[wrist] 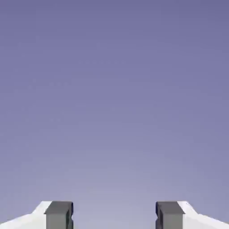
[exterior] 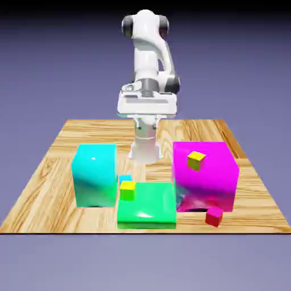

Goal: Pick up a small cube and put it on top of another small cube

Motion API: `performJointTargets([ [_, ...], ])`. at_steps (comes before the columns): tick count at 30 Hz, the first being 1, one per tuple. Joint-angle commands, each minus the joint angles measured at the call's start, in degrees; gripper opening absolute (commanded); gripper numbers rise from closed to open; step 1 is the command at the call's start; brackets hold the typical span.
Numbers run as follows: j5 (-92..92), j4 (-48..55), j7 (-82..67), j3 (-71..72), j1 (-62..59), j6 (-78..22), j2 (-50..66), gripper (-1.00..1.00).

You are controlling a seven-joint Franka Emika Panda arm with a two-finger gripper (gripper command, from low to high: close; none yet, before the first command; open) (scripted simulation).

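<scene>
— Exterior view first: what is sitting nearest the camera?
— The small red cube (exterior: 214, 216) is lying on the worktop (exterior: 51, 170) at the front, just in front of the big magenta block (exterior: 204, 176). Beside it the flat green block (exterior: 146, 204) is carrying a small yellow cube (exterior: 127, 190).
— And further back?
— The cyan block (exterior: 94, 175) is standing on the exterior view's left; another yellow cube (exterior: 196, 160) is resting on the magenta block.
— The gripper (wrist: 114, 217)?
— It is hanging released and empty, behind the blocks, with only backdrop showing between its fingers (wrist: 59, 214).
</scene>
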Motion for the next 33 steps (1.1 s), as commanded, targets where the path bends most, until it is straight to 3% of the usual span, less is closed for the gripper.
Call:
performJointTargets([
  [1, -0.1, 1.5, 1.3, 1.1, -0.6, -1.5, 2.1, 0.0],
  [33, -2.6, 49.6, 44.0, 36.4, -19.0, -50.0, 68.5, 0.0],
])
